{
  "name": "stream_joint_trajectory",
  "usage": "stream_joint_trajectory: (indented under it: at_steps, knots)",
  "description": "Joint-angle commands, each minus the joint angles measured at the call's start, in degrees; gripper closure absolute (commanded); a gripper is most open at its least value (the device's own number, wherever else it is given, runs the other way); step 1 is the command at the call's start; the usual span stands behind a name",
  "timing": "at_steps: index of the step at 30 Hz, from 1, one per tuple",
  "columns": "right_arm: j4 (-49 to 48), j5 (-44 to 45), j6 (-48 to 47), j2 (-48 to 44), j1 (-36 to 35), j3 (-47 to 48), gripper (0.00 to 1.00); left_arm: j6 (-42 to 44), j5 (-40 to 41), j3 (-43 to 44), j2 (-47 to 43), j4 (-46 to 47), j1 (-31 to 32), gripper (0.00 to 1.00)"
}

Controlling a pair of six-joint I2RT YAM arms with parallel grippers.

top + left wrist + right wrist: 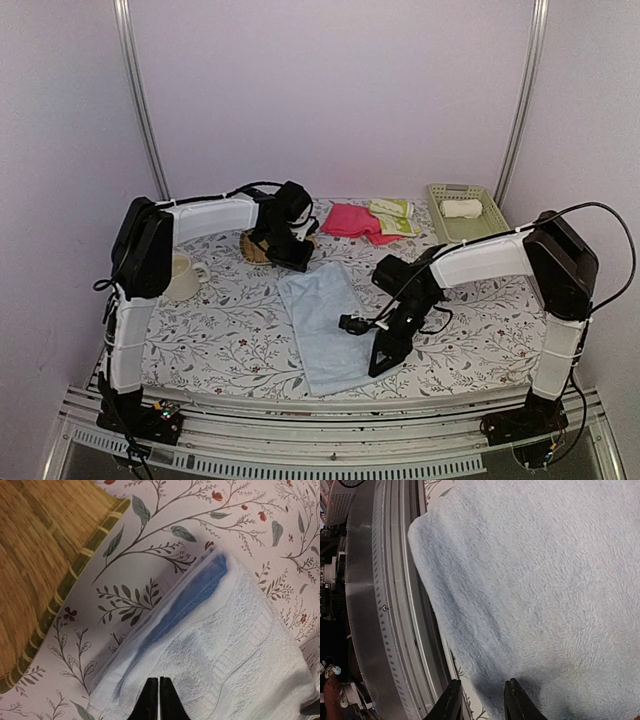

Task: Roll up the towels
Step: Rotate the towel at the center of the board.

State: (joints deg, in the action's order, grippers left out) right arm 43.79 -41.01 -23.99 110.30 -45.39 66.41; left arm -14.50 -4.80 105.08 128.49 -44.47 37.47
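Towels lie spread over the floral desk [220,330]. The light blue towel [325,320] [225,640] [545,580] is laid out flat in the middle, its length running from far to near and its near end close to the desk's front edge. At its far end the cloth shows stacked layers with a darker blue band between them. The left hand [296,258] [159,700] hangs over that far end with its fingers pressed together and nothing visible between them. A tan woven mat [255,250] [40,555] sits just to its left.

The right hand [350,324] [482,700] is over the blue towel's right edge, toward the near end. Its fingers are parted with a narrow gap, and whether they touch the cloth cannot be told. The metal rail [370,605] of the desk's front runs beside it.

At the far side the pink towel [350,220] touches the yellow-green towel [392,215] to its right. Farther right, the cream-white towel [462,208] lies rolled in the pale green basket [437,215]. A mug [185,275] stands at the left.
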Motion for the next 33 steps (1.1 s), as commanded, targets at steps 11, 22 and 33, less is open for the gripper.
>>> stream_joint_trajectory:
  at_steps: [11, 22, 33]
  knots:
    - [6.2, -2.5, -7.8, -18.8, 14.4, 4.9, 0.63, -2.5, -3.1, -6.0, -7.2, 6.7, 3.1, 0.83]
    - [-13.2, 15.7, 2.7, -30.4, 24.0, -0.6, 0.12, -4.1, -6.0, 0.3, 4.4, 11.9, 4.1, 0.78]
    - [-11.3, 4.8, 1.1, -25.6, 28.0, 0.2, 0.08, -2.0, -11.2, 12.4, 14.2, 14.3, 7.7, 0.76]
